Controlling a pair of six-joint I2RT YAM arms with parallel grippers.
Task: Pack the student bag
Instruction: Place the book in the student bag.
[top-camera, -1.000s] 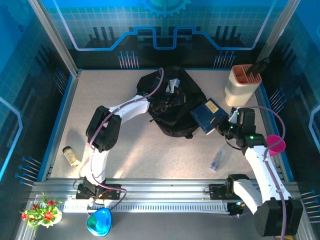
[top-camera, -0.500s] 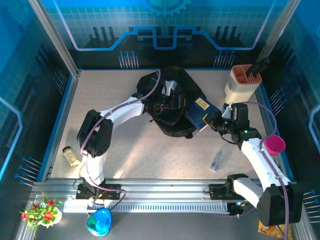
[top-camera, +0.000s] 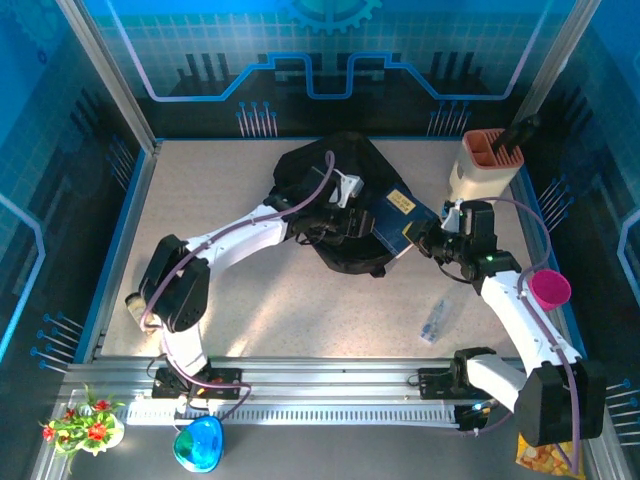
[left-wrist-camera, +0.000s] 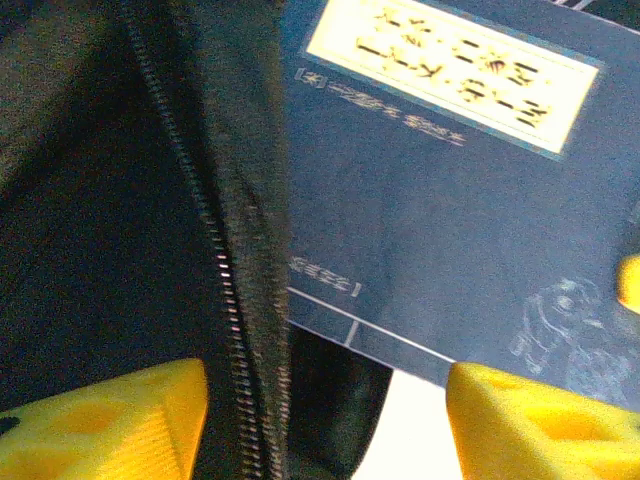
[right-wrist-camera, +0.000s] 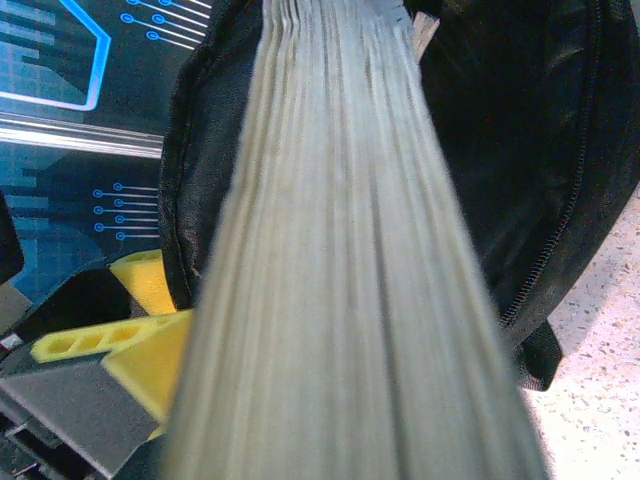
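The right gripper (top-camera: 424, 243), clenched on the dark blue book (top-camera: 393, 220), has nudged it a short way into the mouth of the student bag (top-camera: 370, 165), which lies mid-table toward the far edge. The left gripper (left-wrist-camera: 322, 425) has just released, and its fingers now straddle the zipper rim (left-wrist-camera: 225, 300). The book looks only partly in. Black fabric hides how deep it sits, and its page edges are blurred.

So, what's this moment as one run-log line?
right gripper: shut on blue book | book end: at student bag opening | left gripper: open over zipper edge
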